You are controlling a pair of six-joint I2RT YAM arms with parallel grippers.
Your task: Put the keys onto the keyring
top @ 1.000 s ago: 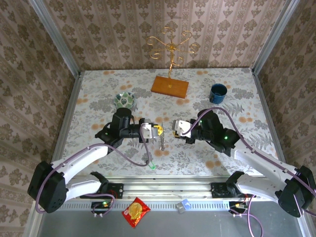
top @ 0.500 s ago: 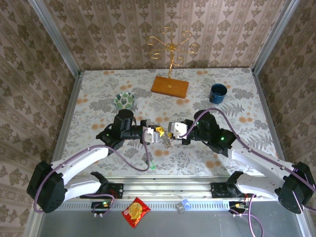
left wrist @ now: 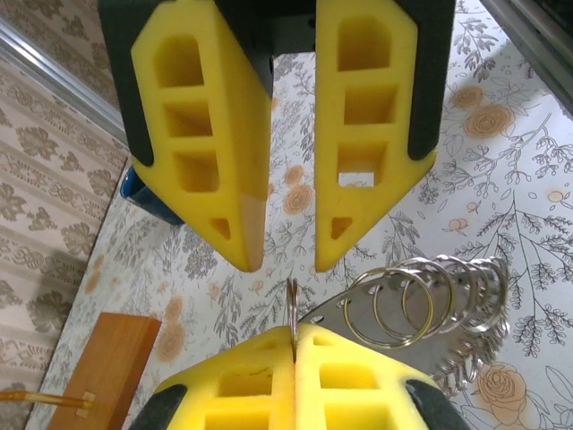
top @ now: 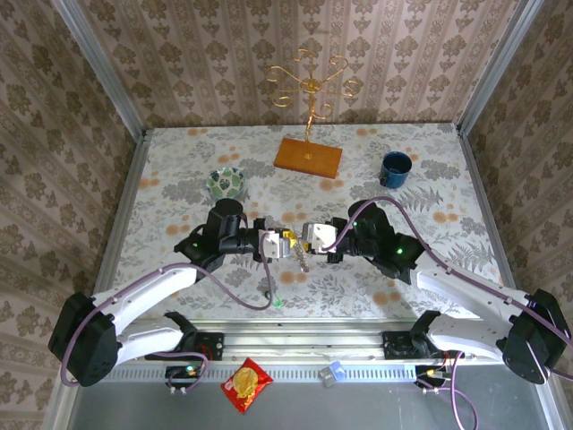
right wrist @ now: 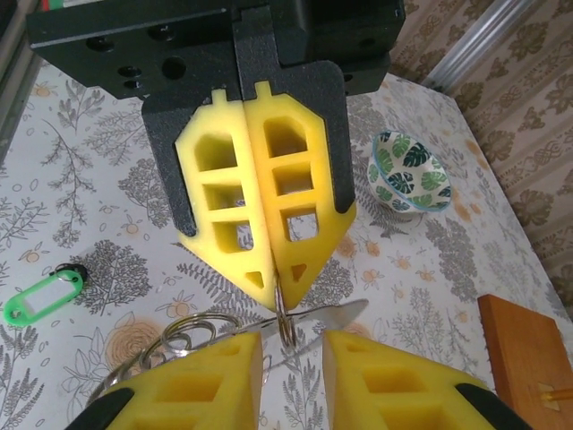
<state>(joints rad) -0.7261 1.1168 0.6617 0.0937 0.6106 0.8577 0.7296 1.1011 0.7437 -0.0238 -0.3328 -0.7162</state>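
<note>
Thin silvery wire-loop keyring

The fingers of the left pincer and right pincer are moulded in a matt yellow, foam-like material with cut-out pockets, backed by matt black plastic. The keyring is formed of thin polished metal wire, bright and reflective, with flat silvery blades of duller sheen. A key tag is made of glossy green plastic. The tabletop is covered by a smooth printed sheet of low sheen. A wooden base is finished smooth; a shiny gilt wire stand is carried on it. Left of that base a glazed bowl is seen, right of it a glossy blue mug.
</note>
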